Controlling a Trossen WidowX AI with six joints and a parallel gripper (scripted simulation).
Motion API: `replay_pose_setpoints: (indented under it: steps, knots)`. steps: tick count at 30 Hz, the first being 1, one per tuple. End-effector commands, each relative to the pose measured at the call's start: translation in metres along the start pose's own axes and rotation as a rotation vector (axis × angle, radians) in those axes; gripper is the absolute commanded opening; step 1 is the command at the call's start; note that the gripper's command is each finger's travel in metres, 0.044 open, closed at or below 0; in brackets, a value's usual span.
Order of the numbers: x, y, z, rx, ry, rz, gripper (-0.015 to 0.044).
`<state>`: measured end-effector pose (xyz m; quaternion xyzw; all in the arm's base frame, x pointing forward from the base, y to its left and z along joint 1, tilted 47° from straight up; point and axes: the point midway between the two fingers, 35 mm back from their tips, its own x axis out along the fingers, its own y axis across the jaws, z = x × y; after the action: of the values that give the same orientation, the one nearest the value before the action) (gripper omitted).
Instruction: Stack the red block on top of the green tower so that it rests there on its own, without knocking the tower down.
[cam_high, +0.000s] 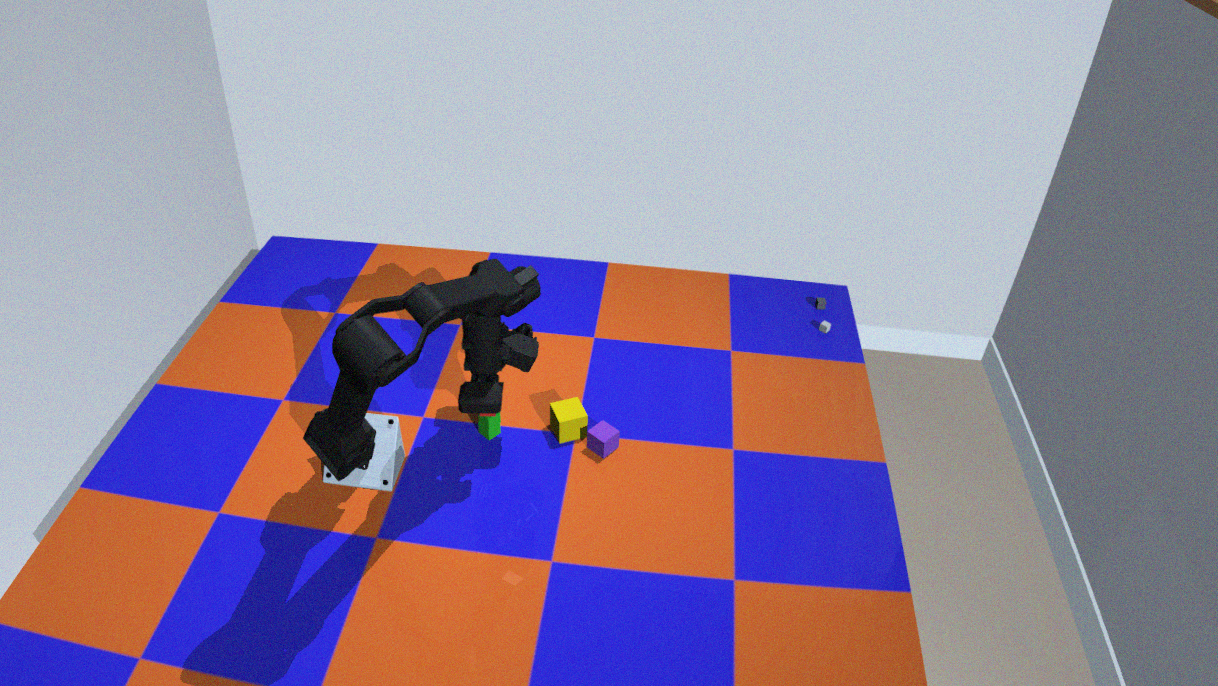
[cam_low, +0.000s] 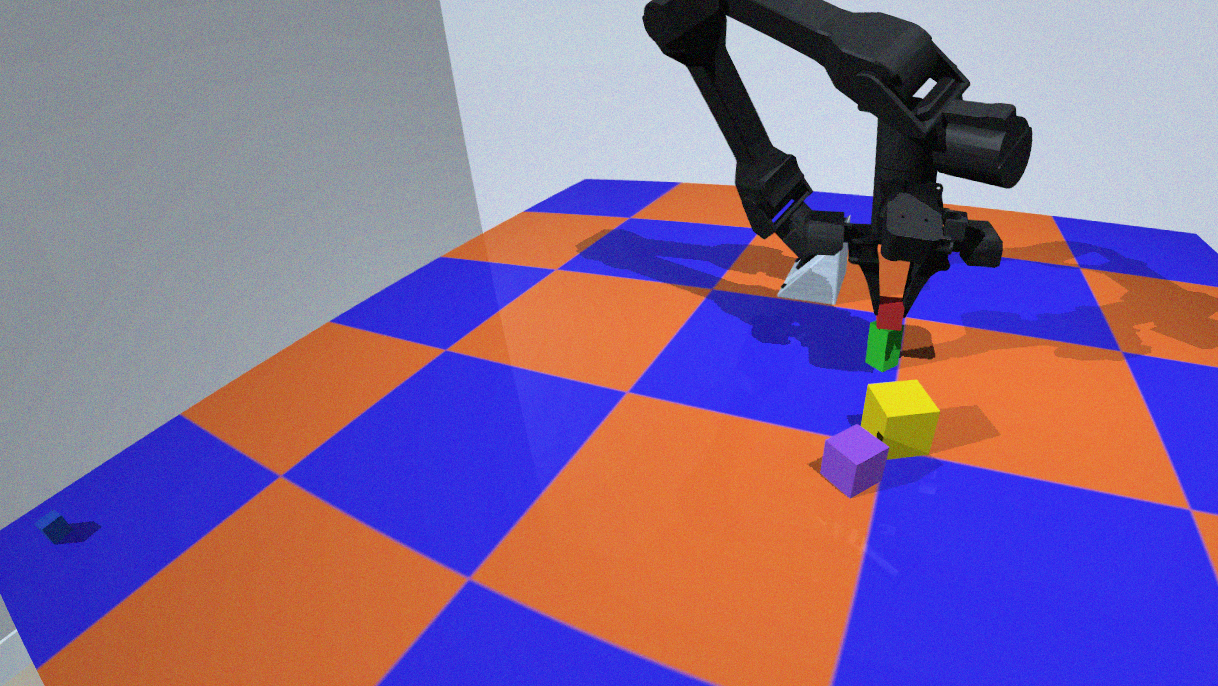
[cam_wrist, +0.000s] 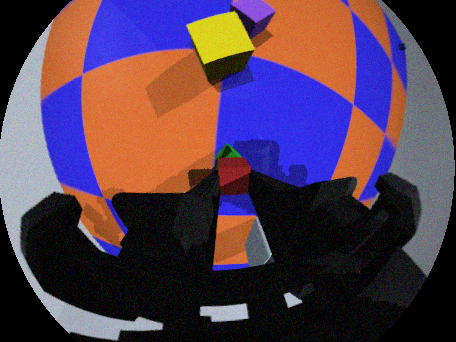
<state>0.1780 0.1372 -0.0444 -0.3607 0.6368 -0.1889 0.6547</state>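
My gripper is shut on the small red block. It holds the block right on top of the upright green tower, which stands on the checkered floor. In the exterior view the red block's underside appears to touch the tower's top. In the top view the fingers hide nearly all of the red block. In the wrist view only a sliver of green shows past the red block.
A yellow cube and a purple cube stand close to the tower. The arm's grey base is nearby. Small blocks lie far off.
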Motion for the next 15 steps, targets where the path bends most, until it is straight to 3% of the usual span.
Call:
replay_pose_setpoints:
  steps: [1, 3, 15]
  knots:
    - [-0.0004, -0.0004, -0.0001, -0.007, -0.001, -0.006, 0.0]
    - [-0.005, -0.0003, 0.0002, -0.007, -0.001, -0.006, 0.0]
    - [-0.0004, -0.0002, -0.0004, -0.003, 0.0, -0.002, 0.0315]
